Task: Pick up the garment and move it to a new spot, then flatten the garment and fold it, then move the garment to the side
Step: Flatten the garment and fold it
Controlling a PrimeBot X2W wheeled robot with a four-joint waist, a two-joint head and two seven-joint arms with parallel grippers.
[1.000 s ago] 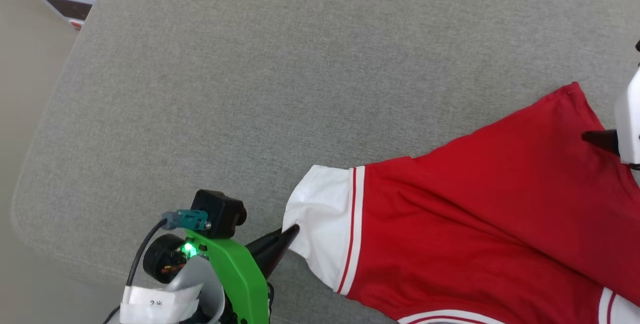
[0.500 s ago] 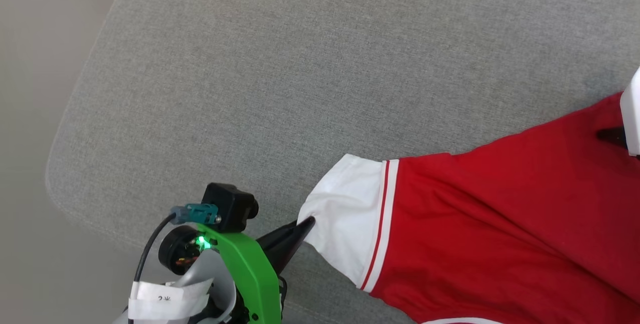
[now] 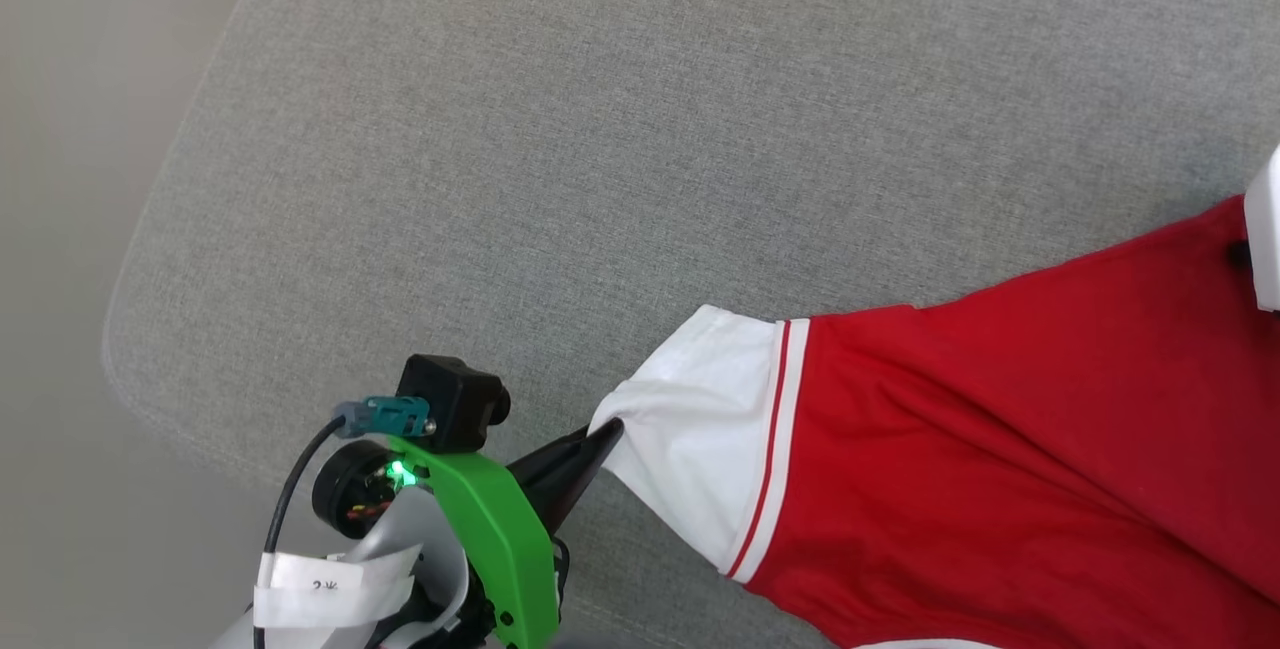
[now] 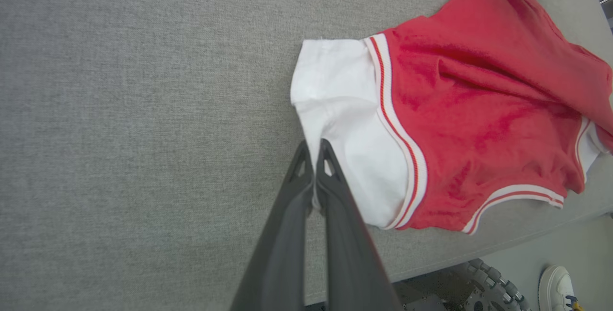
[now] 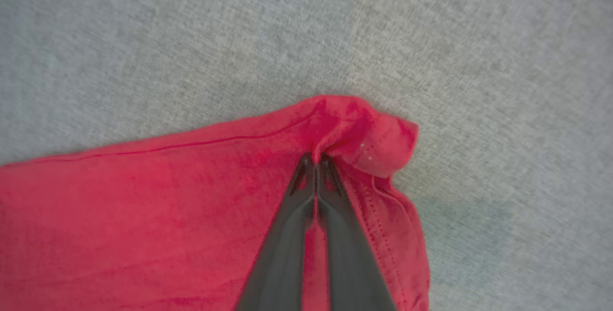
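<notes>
The red garment (image 3: 1000, 449) lies on the grey cushion (image 3: 500, 179), close to the cushion's near edge and far from its far edge. It is spread out a bit, but it has bumps and creases. It is not folded yet.

The left tool (image 4: 314, 150) is pinched shut on the edge of the white sleeve (image 3: 700, 439). The right tool (image 5: 315, 160) is pinched shut on a red corner (image 5: 378, 143) of the hem, which curls up a little.

I think the job is at an early part. Both tools have a hold, ready to lift or pull the garment flat. Flattening, folding and putting it to the side of the cushion are all left to do.
</notes>
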